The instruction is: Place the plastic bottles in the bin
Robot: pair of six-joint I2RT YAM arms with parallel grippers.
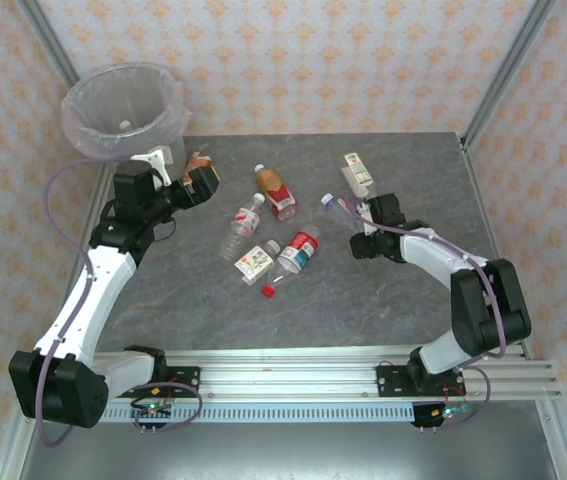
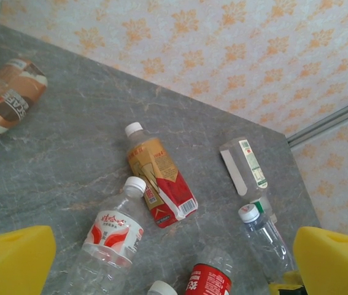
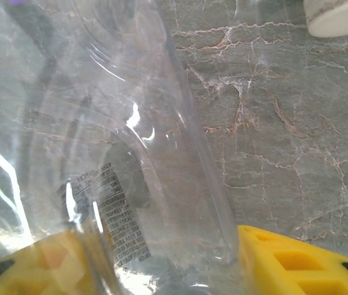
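Grey marbled bench (image 1: 213,310); I see left fingers (image 2: 14,261) wide apart, right fingers (image 3: 296,264) clamped on clear bottle (image 3: 131,123), its small black print unreadable.

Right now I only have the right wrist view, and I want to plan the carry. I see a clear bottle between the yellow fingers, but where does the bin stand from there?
Observer: The bin stands at the table's far left corner, across the table from the clear bottle.
Operator: Does anything lie along that way?
Observer: Yes, several bottles lie flat on the table in between, among them an amber bottle with a red label.
Operator: And the left arm?
Observer: The left gripper is open and empty, near the bin.
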